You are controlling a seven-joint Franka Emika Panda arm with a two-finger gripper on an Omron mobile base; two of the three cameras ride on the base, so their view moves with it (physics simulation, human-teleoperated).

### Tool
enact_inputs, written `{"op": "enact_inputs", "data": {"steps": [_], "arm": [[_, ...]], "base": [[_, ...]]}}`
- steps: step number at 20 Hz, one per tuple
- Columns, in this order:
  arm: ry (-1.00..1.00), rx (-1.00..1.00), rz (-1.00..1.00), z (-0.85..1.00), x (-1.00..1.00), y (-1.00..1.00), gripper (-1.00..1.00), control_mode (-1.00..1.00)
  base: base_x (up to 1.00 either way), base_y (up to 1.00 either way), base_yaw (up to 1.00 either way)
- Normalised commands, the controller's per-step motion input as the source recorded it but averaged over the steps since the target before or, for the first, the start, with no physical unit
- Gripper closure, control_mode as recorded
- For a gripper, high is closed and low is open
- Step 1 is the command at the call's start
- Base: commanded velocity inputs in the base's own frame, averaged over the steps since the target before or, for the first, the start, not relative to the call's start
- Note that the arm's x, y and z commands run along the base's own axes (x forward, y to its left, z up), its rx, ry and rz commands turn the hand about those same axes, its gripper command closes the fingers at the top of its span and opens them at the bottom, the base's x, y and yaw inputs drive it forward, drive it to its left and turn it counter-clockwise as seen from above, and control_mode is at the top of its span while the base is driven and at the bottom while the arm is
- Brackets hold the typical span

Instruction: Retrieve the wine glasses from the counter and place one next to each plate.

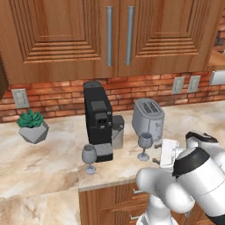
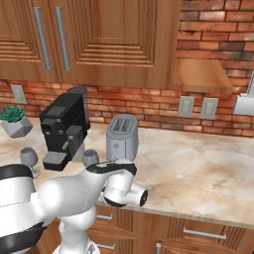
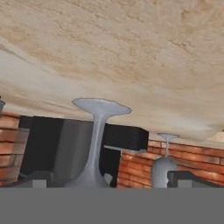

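Note:
Two wine glasses stand upright on the beige counter [image 1: 52, 162]: one [image 1: 89, 158] in front of the coffee machine, the other [image 1: 144, 145] in front of the toaster. My gripper [image 1: 154, 159] sits low, just right of the second glass, pointing at it. The hand view is rolled upside down, so the counter [image 3: 131, 52] lies across its top. There the near wine glass [image 3: 98, 135] hangs foot-up between my open gripper's [image 3: 111, 181] fingertips, untouched, and the other wine glass [image 3: 164, 168] is farther off. In the right base view the glasses [image 2: 29, 158] [image 2: 90, 158] stand beyond my arm. The plates are out of view.
A black coffee machine [image 1: 99, 118] and a silver toaster [image 1: 148, 116] stand right behind the glasses. A potted succulent [image 1: 32, 125] sits to the left. Brick wall with outlets [image 1: 178, 85] backs the counter, wood cabinets [image 1: 118, 35] hang above. Open worktop [image 2: 198, 163] stretches right.

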Motion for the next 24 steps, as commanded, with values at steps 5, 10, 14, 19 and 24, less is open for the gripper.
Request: {"op": "enact_inputs", "data": {"steps": [5, 10, 14, 19, 24], "arm": [[0.14, 0.01, -0.02, -0.02, 0.22, 0.08, -1.00, -1.00], [0.12, 0.02, 0.00, -0.03, 0.26, 0.10, -1.00, -1.00], [0.09, 0.00, 0.00, -0.16, 0.11, 0.15, -1.00, -1.00], [0.12, 0.01, 0.00, -0.23, 0.11, 0.21, -1.00, -1.00], [0.08, 0.04, 0.00, -0.17, 0.14, 0.27, -1.00, -1.00]], "base": [[0.00, 0.00, 0.00], [0.00, 0.00, 0.00], [0.00, 0.00, 0.00], [0.00, 0.00, 0.00], [0.00, 0.00, 0.00]]}}
